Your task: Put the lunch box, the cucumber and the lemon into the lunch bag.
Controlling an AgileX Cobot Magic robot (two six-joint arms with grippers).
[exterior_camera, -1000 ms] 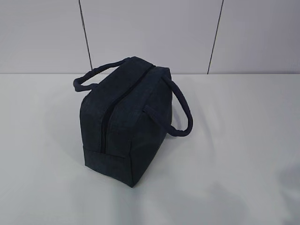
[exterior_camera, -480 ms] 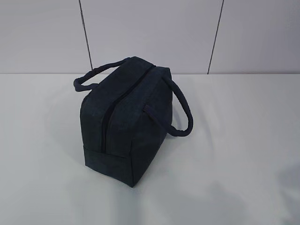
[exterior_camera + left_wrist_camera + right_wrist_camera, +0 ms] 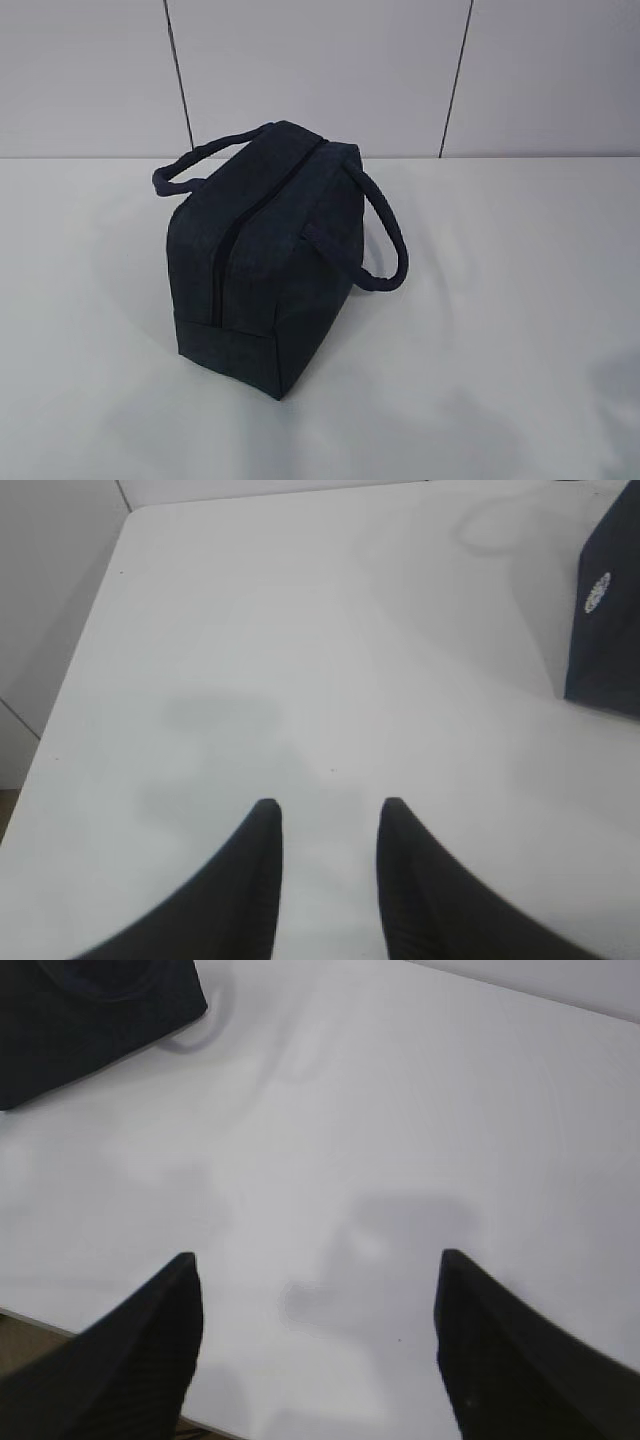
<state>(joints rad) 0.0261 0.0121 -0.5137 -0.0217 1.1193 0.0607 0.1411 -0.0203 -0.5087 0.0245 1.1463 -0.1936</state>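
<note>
The dark navy lunch bag point(image 3: 270, 250) stands on the white table, its top zipper closed and its two loop handles hanging to the sides. A corner of it shows in the left wrist view point(image 3: 610, 620) and in the right wrist view point(image 3: 90, 1010). The lunch box, the cucumber and the lemon are out of view. My left gripper point(image 3: 325, 805) is open and empty over bare table, left of the bag. My right gripper point(image 3: 318, 1258) is wide open and empty over bare table near the front edge. Neither gripper shows in the exterior view.
The white table point(image 3: 500, 300) runs back to a pale panelled wall point(image 3: 320, 70). The table's left edge point(image 3: 60, 710) shows in the left wrist view and its front edge point(image 3: 100, 1345) in the right wrist view.
The whole picture has shifted very slightly to the left in the exterior view. Nothing else has visibly changed.
</note>
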